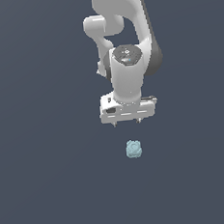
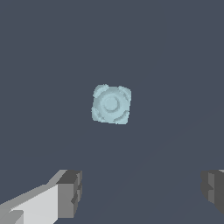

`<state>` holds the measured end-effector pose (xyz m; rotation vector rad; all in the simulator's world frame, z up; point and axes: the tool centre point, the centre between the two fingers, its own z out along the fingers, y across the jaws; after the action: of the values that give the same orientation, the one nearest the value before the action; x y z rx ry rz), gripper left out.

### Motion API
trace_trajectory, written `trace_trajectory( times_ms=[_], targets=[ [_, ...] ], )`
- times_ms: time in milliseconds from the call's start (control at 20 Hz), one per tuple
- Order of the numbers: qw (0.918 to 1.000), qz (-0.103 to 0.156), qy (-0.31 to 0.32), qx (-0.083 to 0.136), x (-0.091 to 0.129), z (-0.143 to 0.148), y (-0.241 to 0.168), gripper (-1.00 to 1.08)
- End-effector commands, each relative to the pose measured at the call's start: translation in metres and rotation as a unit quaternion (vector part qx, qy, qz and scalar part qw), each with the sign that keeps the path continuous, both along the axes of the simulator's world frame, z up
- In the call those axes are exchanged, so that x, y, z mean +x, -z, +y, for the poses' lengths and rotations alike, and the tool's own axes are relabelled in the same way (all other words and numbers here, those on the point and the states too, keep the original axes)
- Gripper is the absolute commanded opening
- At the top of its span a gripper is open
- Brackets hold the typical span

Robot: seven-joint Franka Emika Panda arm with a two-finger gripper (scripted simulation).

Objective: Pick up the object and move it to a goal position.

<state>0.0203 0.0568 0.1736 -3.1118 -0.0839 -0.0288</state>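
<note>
The object [image 1: 133, 149] is a small pale blue-teal lumpy blob lying on the dark grey floor, below the arm in the exterior view. In the wrist view it [image 2: 111, 104] shows a ring-like centre and bumpy corners. My white gripper [image 1: 126, 122] hangs above the floor, apart from the object and a little short of it. Its two fingers are spread wide with nothing between them. In the wrist view the gripper [image 2: 142, 192] shows one grey fingertip [image 2: 70, 192] and the other at the frame's edge [image 2: 213, 188], and the object lies beyond the gap.
A flat dark grey floor [image 1: 48, 188] fills both views. The white arm [image 1: 123, 30] rises above the gripper in the exterior view. No goal marker shows.
</note>
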Motion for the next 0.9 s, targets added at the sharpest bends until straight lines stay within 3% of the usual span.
trace_trajectory(
  times_ms=[0, 450, 850],
  targets=[
    [1.0, 0.001, 0.006, -0.001, 0.007, 0.003, 0.008, 1.0],
    [0.9992, 0.007, 0.038, -0.008, 0.042, 0.018, 0.052, 1.0],
    [0.9983, 0.009, 0.056, -0.013, 0.058, 0.026, 0.079, 1.0]
  ],
)
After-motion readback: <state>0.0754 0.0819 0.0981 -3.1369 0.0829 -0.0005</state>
